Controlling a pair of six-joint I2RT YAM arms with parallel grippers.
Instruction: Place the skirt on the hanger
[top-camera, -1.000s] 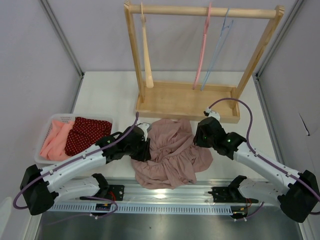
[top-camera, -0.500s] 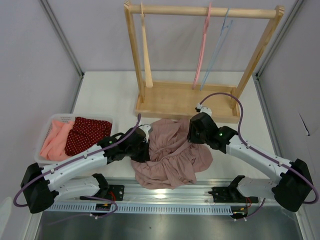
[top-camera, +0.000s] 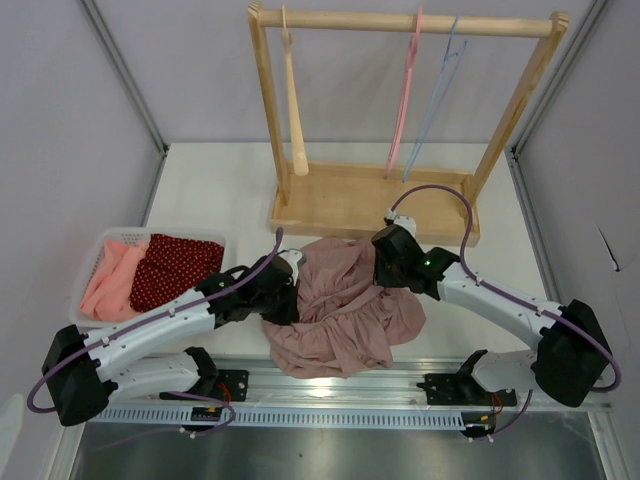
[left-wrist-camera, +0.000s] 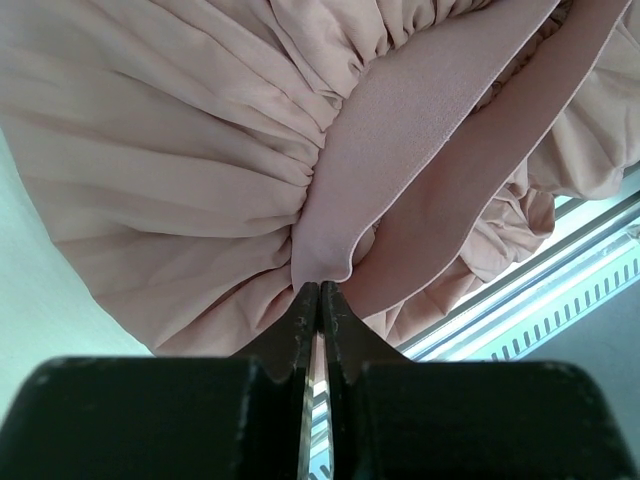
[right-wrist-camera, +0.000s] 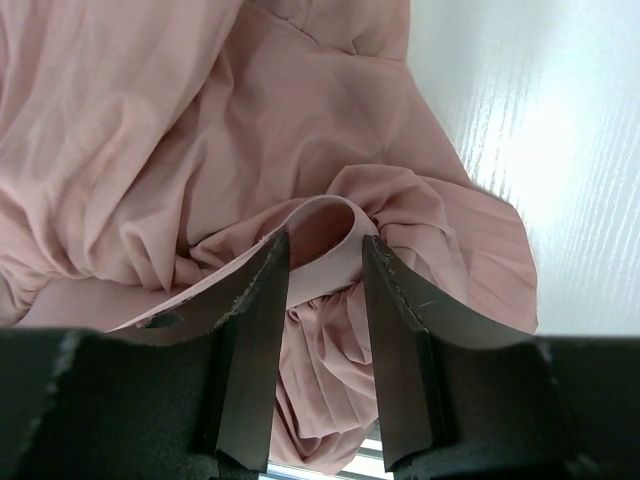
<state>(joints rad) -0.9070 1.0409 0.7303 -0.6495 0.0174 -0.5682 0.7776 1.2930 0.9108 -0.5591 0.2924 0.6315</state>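
Grasp step: skirt (top-camera: 345, 305) heaped on bench (top-camera: 210, 190) at 6 o'clock from rack (top-camera: 370, 205); left gripper (left-wrist-camera: 318, 290) jaws pinch the waistband (left-wrist-camera: 400, 130) fold, right gripper (right-wrist-camera: 320, 255) jaws apart astride its other loop; next, right should clamp, then both lift toward hanger (top-camera: 405, 90) at 12 o'clock.

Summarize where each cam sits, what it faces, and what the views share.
Top external: above and behind the bases, looking down at table, left arm, right arm, skirt, wooden rack.
Left wrist: on that wrist, looking along fingers pinched on the waistband.
Right wrist: same, fingers apart, waistband loop between.
Shared: all three show the skirt.
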